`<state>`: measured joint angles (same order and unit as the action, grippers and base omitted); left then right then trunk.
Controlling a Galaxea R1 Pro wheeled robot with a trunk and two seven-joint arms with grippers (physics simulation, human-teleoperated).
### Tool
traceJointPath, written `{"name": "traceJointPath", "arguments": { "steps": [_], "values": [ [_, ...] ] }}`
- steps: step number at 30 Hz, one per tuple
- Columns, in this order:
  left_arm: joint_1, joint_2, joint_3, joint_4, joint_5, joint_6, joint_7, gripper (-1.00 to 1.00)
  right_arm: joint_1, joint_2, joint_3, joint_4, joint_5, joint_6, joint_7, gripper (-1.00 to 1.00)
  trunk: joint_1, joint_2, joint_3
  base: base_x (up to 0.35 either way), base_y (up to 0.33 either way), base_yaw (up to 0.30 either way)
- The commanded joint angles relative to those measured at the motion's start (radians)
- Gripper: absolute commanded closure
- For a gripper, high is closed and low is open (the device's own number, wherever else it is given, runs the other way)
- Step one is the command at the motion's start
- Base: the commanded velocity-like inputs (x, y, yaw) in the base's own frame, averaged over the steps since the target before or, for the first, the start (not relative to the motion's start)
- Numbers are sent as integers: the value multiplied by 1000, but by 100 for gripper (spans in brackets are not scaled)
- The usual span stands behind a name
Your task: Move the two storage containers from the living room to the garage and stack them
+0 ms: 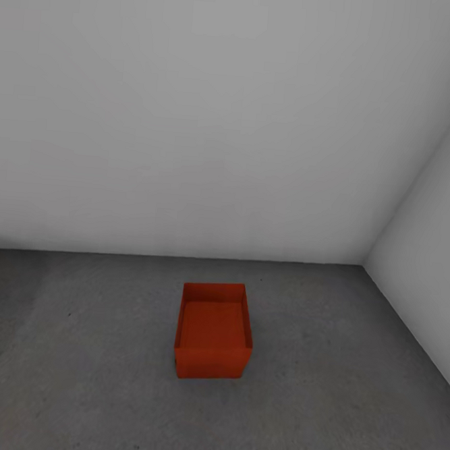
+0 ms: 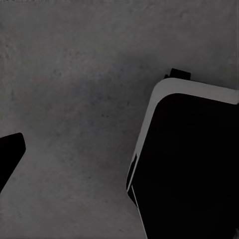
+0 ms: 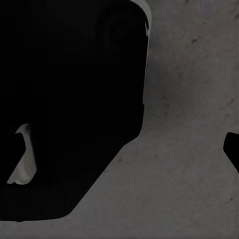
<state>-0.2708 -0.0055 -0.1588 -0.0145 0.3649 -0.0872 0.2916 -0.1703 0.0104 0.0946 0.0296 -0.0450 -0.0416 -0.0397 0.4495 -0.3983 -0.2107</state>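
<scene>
One orange-red open-top storage container [image 1: 213,332] stands on the dark grey garage floor [image 1: 73,348], a short way out from the white back wall. A line runs along its front wall just under the rim, and its inside bottom looks raised. I cannot tell whether a second container sits nested in it. In the left wrist view, my left gripper [image 2: 117,159] hangs over bare floor with one dark fingertip [image 2: 10,154] at the picture's edge and nothing between the fingers. My right gripper [image 3: 119,149] also shows one dark fingertip [image 3: 232,149] at the edge, over bare floor.
Plain white walls meet in a corner [image 1: 364,263] at the back right, and the side wall [image 1: 424,268] runs forward along the right. My own dark body [image 2: 189,169] takes up part of the left wrist view, as the dark body [image 3: 69,99] also does in the right wrist view.
</scene>
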Motion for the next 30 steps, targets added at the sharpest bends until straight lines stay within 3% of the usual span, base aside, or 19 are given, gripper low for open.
{"name": "traceJointPath", "arguments": {
  "steps": [1, 30],
  "values": [
    [-1, 0, -8, 1, 9, -3, 3, -100, -1, 1, 8, 3, -5, -3, -3, -100, 1, -2, 0, 0, 0, 0],
    [-1, 0, -8, 1, 11, -3, 3, -100, -1, 13, 6, 4, -8, -6, -3, -100, 1, -2, 47, 0, 0, 0]
  ]
}}
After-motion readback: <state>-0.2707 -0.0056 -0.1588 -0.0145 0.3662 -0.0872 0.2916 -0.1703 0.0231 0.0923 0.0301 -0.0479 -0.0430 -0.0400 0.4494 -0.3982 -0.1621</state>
